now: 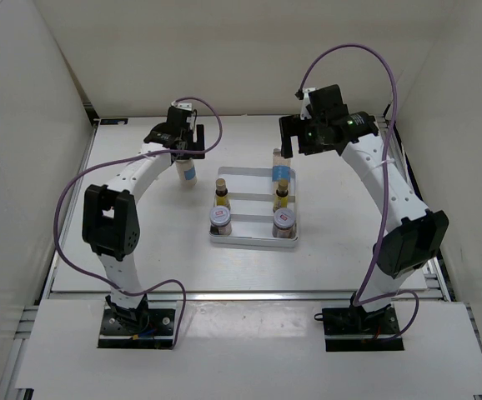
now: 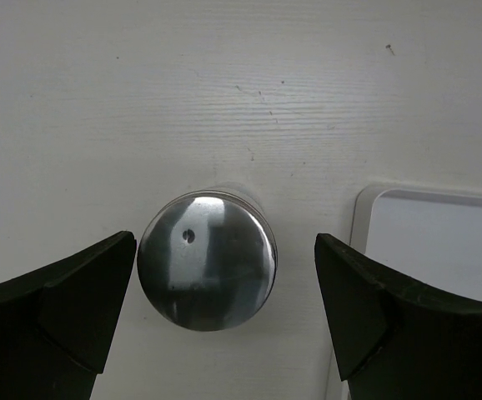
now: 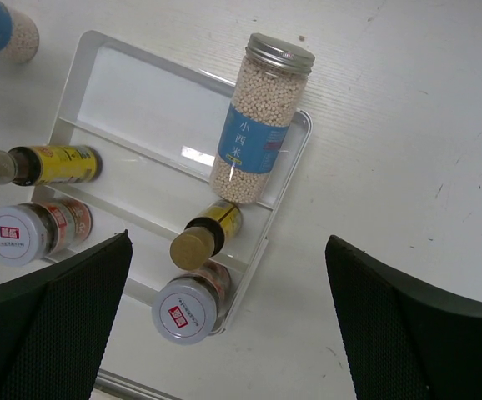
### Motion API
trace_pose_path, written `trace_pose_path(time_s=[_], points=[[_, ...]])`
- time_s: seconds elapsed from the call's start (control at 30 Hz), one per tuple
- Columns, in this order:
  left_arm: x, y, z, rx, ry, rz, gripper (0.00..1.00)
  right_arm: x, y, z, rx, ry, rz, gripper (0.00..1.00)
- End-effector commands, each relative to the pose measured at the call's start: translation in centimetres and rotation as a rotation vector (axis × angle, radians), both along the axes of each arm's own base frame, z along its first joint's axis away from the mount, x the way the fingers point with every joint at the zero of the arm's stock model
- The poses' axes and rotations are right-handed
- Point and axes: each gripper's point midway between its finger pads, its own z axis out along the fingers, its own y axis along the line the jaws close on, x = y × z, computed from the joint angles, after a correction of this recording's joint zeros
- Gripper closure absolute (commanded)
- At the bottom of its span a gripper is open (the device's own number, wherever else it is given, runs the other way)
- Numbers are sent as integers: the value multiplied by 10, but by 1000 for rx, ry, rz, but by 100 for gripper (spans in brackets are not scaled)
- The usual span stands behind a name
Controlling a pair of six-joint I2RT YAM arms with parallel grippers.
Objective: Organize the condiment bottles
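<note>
Fingers [image 2: 66, 308] of my left gripper [image 2: 224, 246] stand spread wide, clear of the silver cap [image 2: 206, 260] of a tall white bottle [image 1: 188, 172] upright on the table [image 2: 224, 83] just left of the tray [image 2: 429, 250]; my right gripper [image 3: 228, 240], likewise agape, hangs over the tray. I judge the bottle rigid, smooth and tippy, best clasped around the body below the cap.

A: Top view: which part of the tall white blue-labelled bottle [image 1: 188, 172], standing beside the shallow white rectangular tray [image 1: 248, 218], is concealed?
B: Its top, beneath the left gripper [image 1: 183, 148]. In the left wrist view only its round silver cap [image 2: 206, 260] shows; the body below is hidden.
A: And the tray?
B: Cropped there by the right edge. In the right wrist view the top-left corner crops that bottle, and the left edge cuts the slim yellow bottle [image 3: 53, 164] at its cap.
</note>
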Motion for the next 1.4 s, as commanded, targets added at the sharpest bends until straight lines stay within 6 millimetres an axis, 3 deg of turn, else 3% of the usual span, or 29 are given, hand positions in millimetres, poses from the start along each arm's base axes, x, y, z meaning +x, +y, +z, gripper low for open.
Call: trace_pose_path(time_s=[0.0,0.13,0.2,0.3,0.33,0.43,0.5,0.57,0.67,0.77,0.87,1.03,1.13,1.3,1.37], points=[[6,-2,12,-27,-21,-5,0,-4,-3,6,-6,-16,11,0],[12,-4,3,-24,-8,-6,0,-7,-5,1,-17,-8,18,0],[12,-8,-4,-35,10,-22,7,-7,-5,3,-13,-16,18,0],[11,-13,-5,-57,15,-32,26,-6,-7,3,-7,-13,15,0],[11,-13,-5,-57,15,-32,37,-6,-11,-1,-11,-5,6,0],[6,-11,2,-57,15,-32,53,-4,-15,-1,-11,-5,-3,0],[7,-11,28,-64,-32,-40,62,-5,-15,-4,-14,4,-3,0],[11,-12,56,-78,-87,-40,62,-2,-18,-8,-13,16,-20,0],[9,-28,99,-115,-162,-96,62,2,-21,-17,-21,36,-30,0],[6,-55,129,-152,-205,-180,62,5,-21,-18,-6,45,-40,0],[3,-75,136,-223,-189,-261,63,5,-19,-21,2,59,-41,0],[-1,-101,124,-280,-144,-343,64,15,-18,-35,-1,85,-44,0],[-3,-127,100,-277,-91,-402,64,27,-18,-40,18,107,-45,0],[-5,-137,71,-265,-31,-413,64,38,-16,-37,35,102,-43,0],[-4,-138,66,-262,-21,-412,62,42,-15,-45,27,124,-44,0]])
